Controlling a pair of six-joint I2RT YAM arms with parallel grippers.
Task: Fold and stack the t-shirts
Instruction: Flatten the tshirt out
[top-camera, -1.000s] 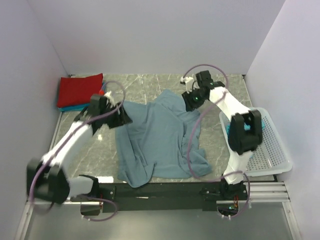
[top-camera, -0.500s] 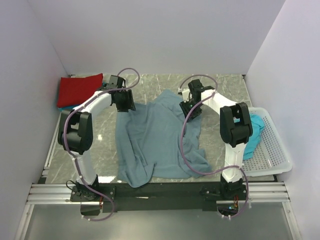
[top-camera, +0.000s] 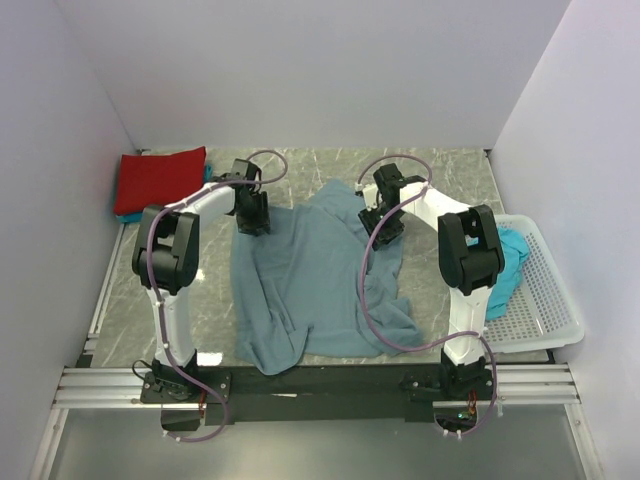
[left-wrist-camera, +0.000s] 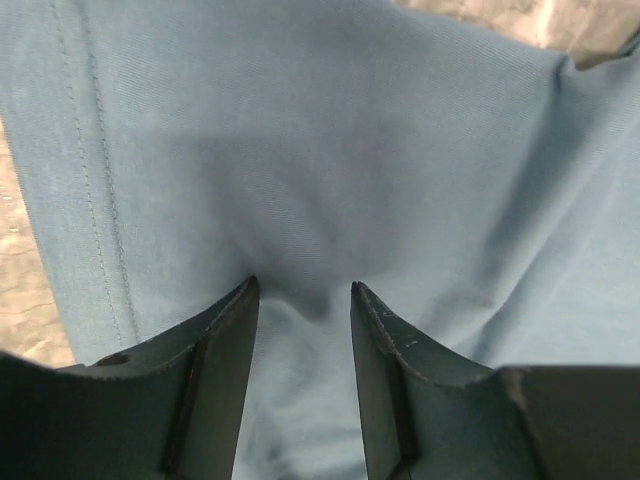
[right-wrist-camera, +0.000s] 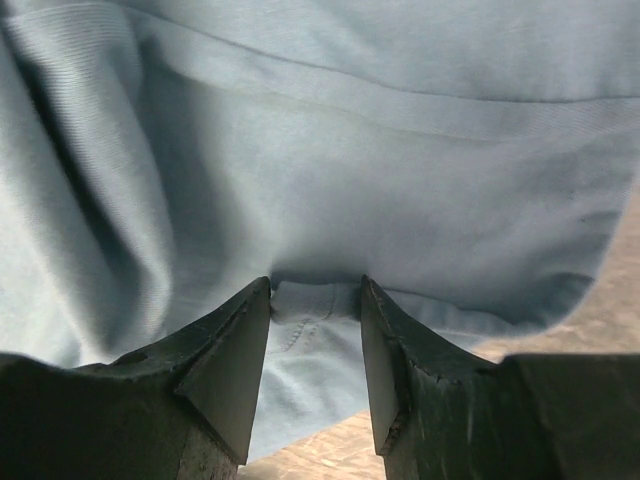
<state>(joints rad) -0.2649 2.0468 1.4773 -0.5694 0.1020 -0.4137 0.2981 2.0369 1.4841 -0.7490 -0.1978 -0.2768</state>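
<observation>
blue shirt (top-camera: 315, 275) lay rumpled mid-table, btwn both arms; left claw (left-wrist-camera: 300, 295) sat at its far left corner, fingers parted w/ cloth bunched between; right claw (right-wrist-camera: 315, 290) likewise parted over a fold at far right; red shirt (top-camera: 158, 178) folded far left; teal shirt (top-camera: 505, 262) in basket (top-camera: 545, 305)

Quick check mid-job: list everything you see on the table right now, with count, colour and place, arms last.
slate-blue t-shirt: one, dusty blue, spread crumpled at the table centre.
red t-shirt: one, red, folded, far-left corner, on top of a stack.
teal t-shirt under the red one: teal edge only, count unclear.
teal t-shirt in the basket: bunched, teal, count unclear.
basket: one, white perforated, right edge.
table: grey marbled.
left pincer: fingers apart, pressed on blue cloth.
right pincer: fingers apart, cloth fold between them.
</observation>
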